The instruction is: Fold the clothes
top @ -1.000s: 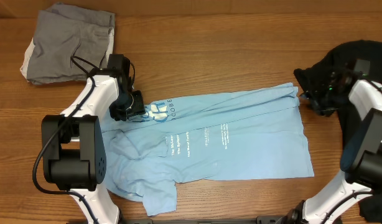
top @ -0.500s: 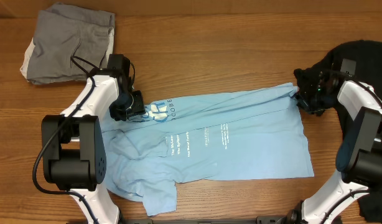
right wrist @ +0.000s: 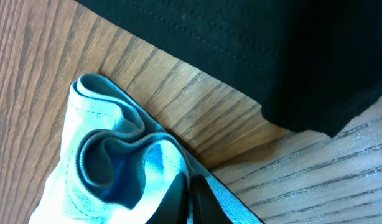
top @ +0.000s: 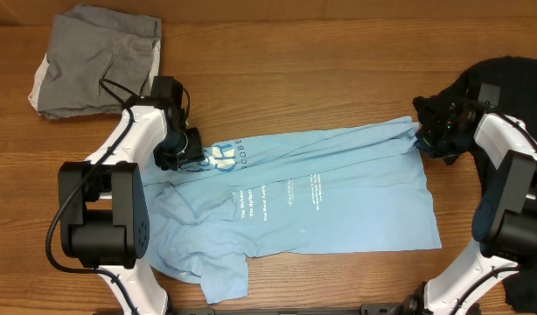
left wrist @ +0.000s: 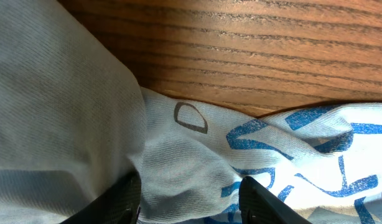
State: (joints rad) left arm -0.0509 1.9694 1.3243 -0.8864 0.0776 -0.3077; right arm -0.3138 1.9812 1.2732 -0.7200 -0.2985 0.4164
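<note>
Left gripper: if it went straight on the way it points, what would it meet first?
Likely the light blue T-shirt, bunched right ahead of the left gripper; whether they already touch is unclear.

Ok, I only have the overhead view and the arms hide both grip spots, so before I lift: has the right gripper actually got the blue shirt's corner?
Observer: Yes. The right wrist view shows the right gripper with its fingers closed together on the rolled hem of the blue shirt.
Operator: And the left one?
Observer: The left gripper has its fingers apart. Printed cloth lies between them, and I see no pinch.
Operator: Is the black shirt caught in the right grip?
Observer: No. The black shirt lies apart from the hem, with bare table between them.
</note>
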